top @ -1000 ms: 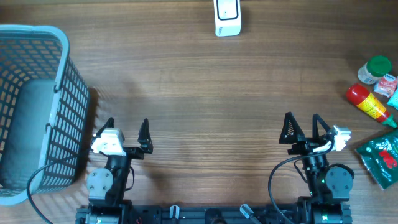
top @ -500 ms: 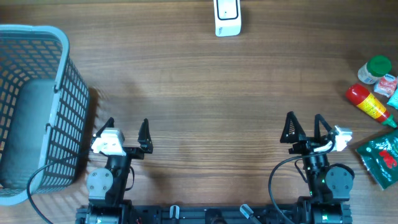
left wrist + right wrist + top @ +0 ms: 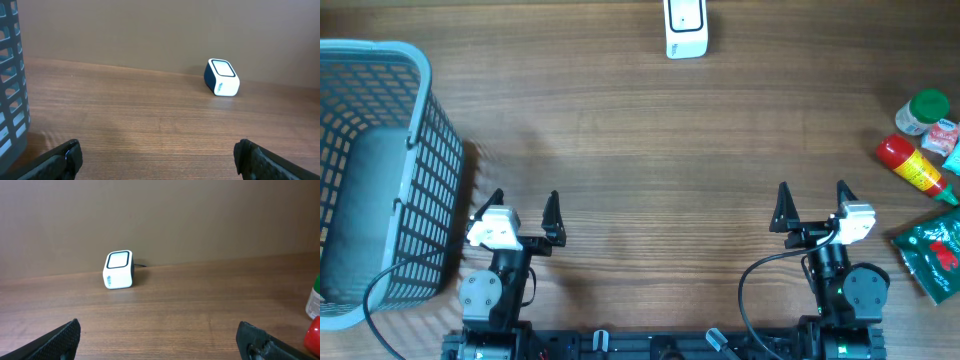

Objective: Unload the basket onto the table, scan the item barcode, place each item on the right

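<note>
Both hands parked at the near edge of the surface (image 3: 620, 130), well apart from each other.

Left hand (image 3: 525, 200): jaws spread wide, nothing between them. Right hand (image 3: 812, 190): same, wide open, holding nothing.

Barcode scanner (image 3: 685, 28): white box with a dark-framed window, sitting at the far edge of the surface, roughly centred. Both wrist views show it ahead of me, against the brown wall, window facing up and toward the hands.

Items to scan are clustered at the right edge of the surface, well apart from the scanner:
- green-capped bottle (image 3: 923, 112), farthest back
- small pink-and-white packet (image 3: 942, 135), just beside it
- red squeeze bottle (image 3: 912, 165) with a yellow label, lying on its side
- green pouch (image 3: 935, 255), lying flat, nearest to my right hand but not touching it

Can't read any barcode on them from these views.

Grey-blue mesh basket (image 3: 375, 49) fills the left edge of the surface, just beside my left hand. Its wall shows at the left edge of the left wrist view.
</note>
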Tool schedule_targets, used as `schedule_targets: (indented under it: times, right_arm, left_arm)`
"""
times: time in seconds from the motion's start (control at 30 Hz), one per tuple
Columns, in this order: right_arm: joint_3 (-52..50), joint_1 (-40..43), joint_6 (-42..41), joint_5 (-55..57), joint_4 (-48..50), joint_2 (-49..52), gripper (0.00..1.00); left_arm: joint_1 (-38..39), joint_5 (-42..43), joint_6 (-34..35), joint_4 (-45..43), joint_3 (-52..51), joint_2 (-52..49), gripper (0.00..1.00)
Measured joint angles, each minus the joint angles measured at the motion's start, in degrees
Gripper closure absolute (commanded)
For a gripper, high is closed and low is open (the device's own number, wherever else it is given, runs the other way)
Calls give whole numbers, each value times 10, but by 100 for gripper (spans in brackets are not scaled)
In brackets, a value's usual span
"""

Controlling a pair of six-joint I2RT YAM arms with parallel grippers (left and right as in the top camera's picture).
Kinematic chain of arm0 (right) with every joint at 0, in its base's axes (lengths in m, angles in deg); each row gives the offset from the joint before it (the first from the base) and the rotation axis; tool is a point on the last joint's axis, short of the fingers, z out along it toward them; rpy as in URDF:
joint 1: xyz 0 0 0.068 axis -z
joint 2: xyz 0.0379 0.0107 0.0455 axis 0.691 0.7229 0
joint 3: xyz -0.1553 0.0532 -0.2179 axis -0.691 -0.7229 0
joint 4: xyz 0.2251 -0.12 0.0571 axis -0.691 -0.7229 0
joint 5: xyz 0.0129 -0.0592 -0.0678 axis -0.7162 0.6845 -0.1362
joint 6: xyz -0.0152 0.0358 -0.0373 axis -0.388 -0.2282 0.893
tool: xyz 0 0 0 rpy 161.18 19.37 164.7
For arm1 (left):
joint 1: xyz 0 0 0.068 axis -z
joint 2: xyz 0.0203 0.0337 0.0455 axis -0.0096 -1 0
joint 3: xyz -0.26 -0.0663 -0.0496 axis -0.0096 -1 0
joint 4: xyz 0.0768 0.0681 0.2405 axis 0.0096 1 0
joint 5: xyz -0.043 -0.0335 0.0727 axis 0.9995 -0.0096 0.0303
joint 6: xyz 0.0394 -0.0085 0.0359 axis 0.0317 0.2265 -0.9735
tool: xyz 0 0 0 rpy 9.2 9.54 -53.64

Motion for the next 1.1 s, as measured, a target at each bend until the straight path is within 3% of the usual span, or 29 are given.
schedule_targets:
  times: [1.1]
  right_arm:
    - [0, -12, 8, 2, 0, 0, 0]
  left_arm:
    - [0, 0, 0, 0, 0, 0, 0]
